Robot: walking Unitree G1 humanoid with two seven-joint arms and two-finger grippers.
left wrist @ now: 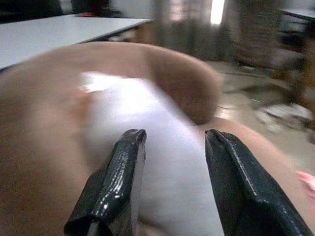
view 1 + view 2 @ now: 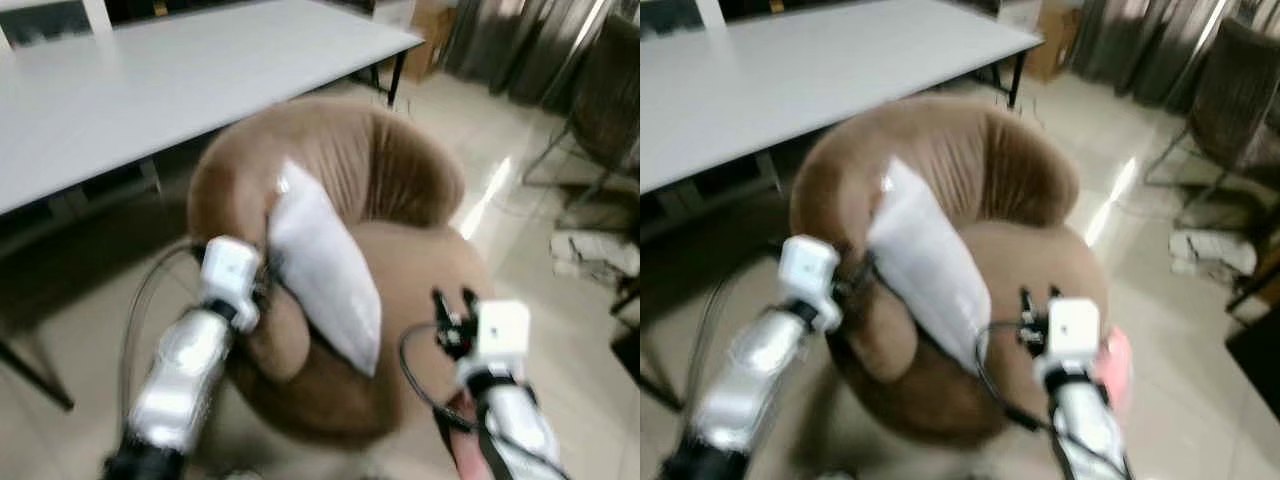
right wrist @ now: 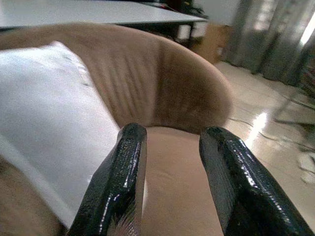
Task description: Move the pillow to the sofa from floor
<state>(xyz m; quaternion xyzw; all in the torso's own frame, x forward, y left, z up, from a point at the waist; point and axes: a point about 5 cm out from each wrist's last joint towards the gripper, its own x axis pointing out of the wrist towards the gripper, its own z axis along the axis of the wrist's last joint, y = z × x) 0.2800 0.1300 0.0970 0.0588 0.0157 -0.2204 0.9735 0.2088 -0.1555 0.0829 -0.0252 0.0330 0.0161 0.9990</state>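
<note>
Left eye view is showing a white pillow (image 2: 325, 265) lying on the round brown sofa (image 2: 400, 180). The pillow is already up off the floor. It is leaning on the sofa's arm on the robot's left side and sloping down toward the seat. Its long side is running from the sofa's back, at the high end, down to the sofa's front edge near the robot, so it is sitting tilted, not flat.

The left gripper (image 2: 262, 275) is sitting right at the pillow's outer edge, by the sofa's arm. In the left wrist view its two black fingers (image 1: 115, 182) are spread apart, with the pillow in front of them and between them, and I cannot tell if they are touching it. The right gripper (image 2: 455, 315) is hanging over the sofa's seat, beside the pillow and apart from it. Its fingers (image 3: 118, 182) are spread too and holding nothing.

The pillow is looking soft, puffy and light. It will likely squash and fold when pinched, and it may slide off the sloping arm. A good place to grab seems to be a corner or the thin edge seam, not the fat middle.

A big white desk (image 2: 180, 70) is standing behind the sofa.
</note>
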